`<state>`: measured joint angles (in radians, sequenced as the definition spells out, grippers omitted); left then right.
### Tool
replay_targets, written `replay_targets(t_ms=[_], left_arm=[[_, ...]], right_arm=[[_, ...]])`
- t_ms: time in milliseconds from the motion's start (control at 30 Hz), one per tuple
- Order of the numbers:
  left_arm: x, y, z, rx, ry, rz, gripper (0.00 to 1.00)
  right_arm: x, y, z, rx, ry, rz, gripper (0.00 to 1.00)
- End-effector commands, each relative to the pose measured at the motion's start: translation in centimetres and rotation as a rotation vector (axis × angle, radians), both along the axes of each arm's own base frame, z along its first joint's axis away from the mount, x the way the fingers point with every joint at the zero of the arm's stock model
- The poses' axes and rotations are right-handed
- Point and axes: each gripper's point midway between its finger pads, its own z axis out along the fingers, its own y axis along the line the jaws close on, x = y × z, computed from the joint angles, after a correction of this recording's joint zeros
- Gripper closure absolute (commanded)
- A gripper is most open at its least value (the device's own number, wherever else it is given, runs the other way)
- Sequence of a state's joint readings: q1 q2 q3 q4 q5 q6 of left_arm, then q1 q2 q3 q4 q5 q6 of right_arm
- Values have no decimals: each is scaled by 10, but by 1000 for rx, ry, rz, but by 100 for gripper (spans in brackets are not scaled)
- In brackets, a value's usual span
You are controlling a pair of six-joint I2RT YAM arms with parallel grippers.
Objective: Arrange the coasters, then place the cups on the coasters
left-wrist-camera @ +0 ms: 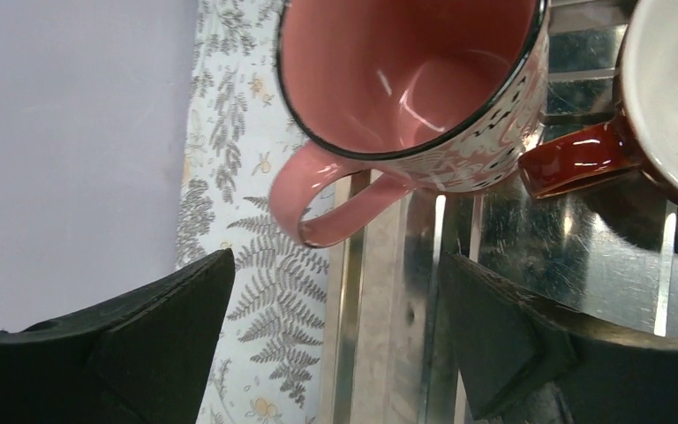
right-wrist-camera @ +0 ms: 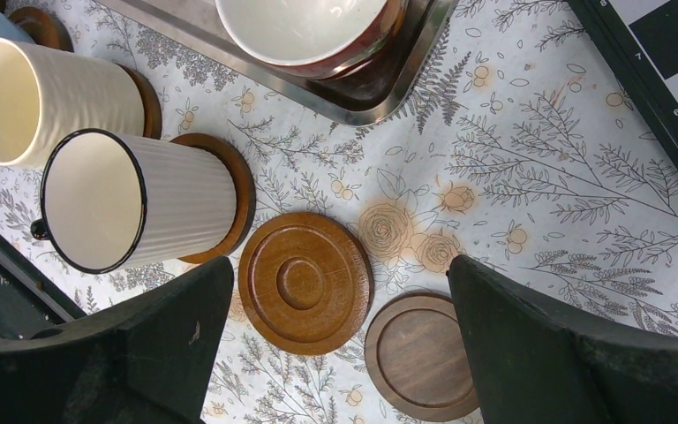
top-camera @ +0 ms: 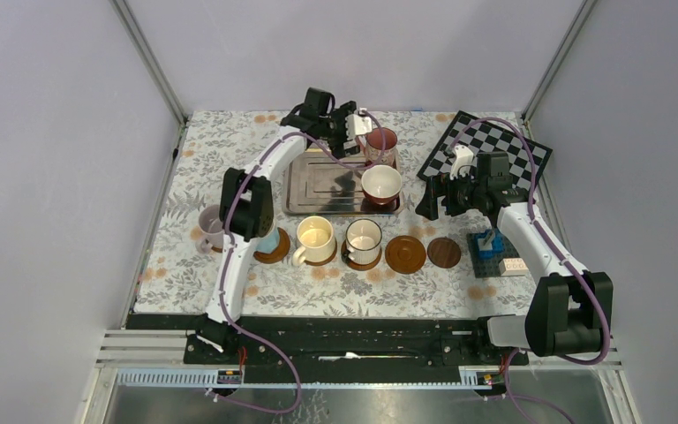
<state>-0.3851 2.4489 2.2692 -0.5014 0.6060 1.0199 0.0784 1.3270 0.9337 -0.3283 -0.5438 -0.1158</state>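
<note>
Could shove the dark red cup [left-wrist-camera: 662,97], just beside the pink cup [left-wrist-camera: 406,79] ahead of the wide-open left pincer [left-wrist-camera: 335,291], when closing in.

light: bright, even, diffuse, from overhead; shadows faint and soft-edged.
walls [top-camera: 53,132]: flat pale lilac, slightly darker toward the corners.
top view: centre reasonably sharp, small things low on detail; rails [top-camera: 150,53] lean outward, wide-lens look.
tray [top-camera: 318,190]: mirror-like, dark reflection of the arm, washed-out patches.
left wrist view: very close; white glare streaks on tray; left fingers [left-wrist-camera: 141,353] plain black, soft edges.
pink cup [left-wrist-camera: 406,79]: highlights inside, rim crisp.
red cup [left-wrist-camera: 583,159]: specular spots on handle, white inside near blown out.
right wrist view: sharpest; cloth [right-wrist-camera: 538,159] print crisp; coaster [right-wrist-camera: 305,283] shows mild sheen; right fingers [right-wrist-camera: 124,353] dark, little detail.
</note>
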Motion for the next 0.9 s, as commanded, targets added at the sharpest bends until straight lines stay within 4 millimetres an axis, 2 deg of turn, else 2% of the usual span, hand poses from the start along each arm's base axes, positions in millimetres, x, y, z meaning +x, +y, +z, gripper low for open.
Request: replay_targets(t_ms=[0, 100, 300, 500, 600, 733, 867], left_arm=[[12, -19, 13, -1, -129, -53, 6], [15, -24, 9, 0, -137, -59, 8], [22, -28, 2, -5, -159, -56, 7], [12, -34, 1, -5, -152, -96, 8], [5, -33, 1, 0, -142, -116, 15], [-4, -33, 8, -6, -127, -130, 30], [-14, -32, 16, -19, -115, -141, 38]], right_arm=[[3, 1, 2, 1, -30, 21, 2], [2, 0, 1, -6, -29, 20, 2], [2, 0, -2, -8, -21, 22, 2], [2, -1, -5, -12, -17, 21, 2], [3, -1, -5, -14, -18, 20, 2], [4, -1, -5, -11, -16, 22, 2], [4, 0, -5, -9, -16, 22, 2]])
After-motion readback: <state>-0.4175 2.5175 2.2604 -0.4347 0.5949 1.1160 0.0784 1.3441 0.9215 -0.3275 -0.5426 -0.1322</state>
